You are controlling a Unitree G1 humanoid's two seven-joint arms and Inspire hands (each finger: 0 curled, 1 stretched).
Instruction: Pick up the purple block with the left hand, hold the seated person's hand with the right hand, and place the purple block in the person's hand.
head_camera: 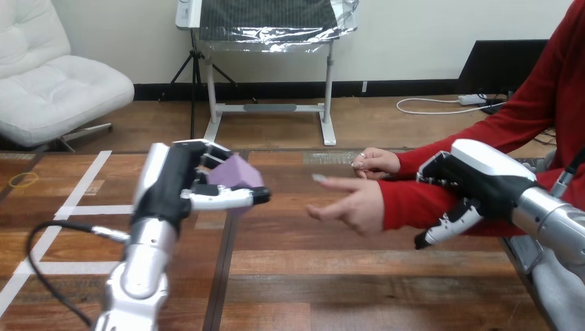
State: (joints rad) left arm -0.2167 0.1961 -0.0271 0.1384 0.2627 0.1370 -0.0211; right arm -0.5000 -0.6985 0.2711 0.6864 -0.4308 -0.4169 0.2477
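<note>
My left hand [172, 189] is raised above the table's left half, with its fingers and thumb curled round the purple block [234, 174]. To the right of the block, with a gap between, the person's hand [352, 203] reaches out from a red sleeve, fingers spread. My right hand [483, 181] sits on that arm's forearm [407, 203] just behind the wrist, its fingers over the top of the sleeve and the thumb curled under it. A second hand of the person [378, 162] rests behind, near the table's far edge.
The wooden table [359, 283] has a dark seam [222, 269] running front to back under my left hand. White tape lines [79, 189] and a yellow rubber band [23, 180] lie at the far left.
</note>
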